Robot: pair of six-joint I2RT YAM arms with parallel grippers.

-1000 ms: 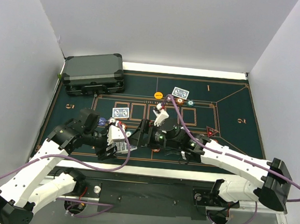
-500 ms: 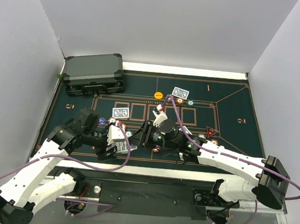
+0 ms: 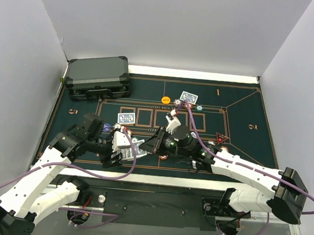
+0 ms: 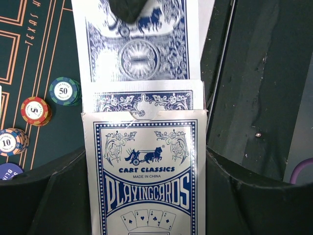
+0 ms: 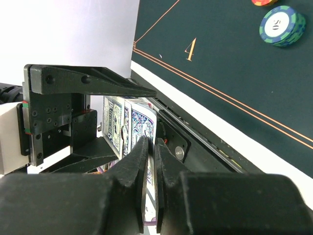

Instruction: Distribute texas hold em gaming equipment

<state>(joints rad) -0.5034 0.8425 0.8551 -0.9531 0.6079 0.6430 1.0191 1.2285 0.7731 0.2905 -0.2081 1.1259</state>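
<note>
My left gripper [image 3: 119, 148] is shut on a white and blue playing-card box [image 4: 142, 186], held above the mat's near left part. A blue-backed card [image 4: 137, 44] sticks out of the box's open top. My right gripper [image 5: 150, 147] is shut on that card's [image 5: 143, 125] edge, its fingers pinched flat against it some way out from the box [image 5: 113, 122]. In the top view the right gripper [image 3: 144, 144] meets the card. Two blue-backed cards lie on the mat, one [image 3: 126, 118] at left centre and one [image 3: 189, 96] at the far middle. Chips [image 4: 64, 90] lie beside the box.
A dark grey hard case [image 3: 98, 77] stands at the mat's far left corner. Loose chips [image 3: 166, 99] lie around the far card, with a red triangle marker [image 3: 222, 138] to the right. The green mat [image 3: 245, 108] has white walls around it.
The right gripper has closed from open onto the card sticking out of the box. The right arm shifted slightly away from the left gripper. The left arm has stayed still.
</note>
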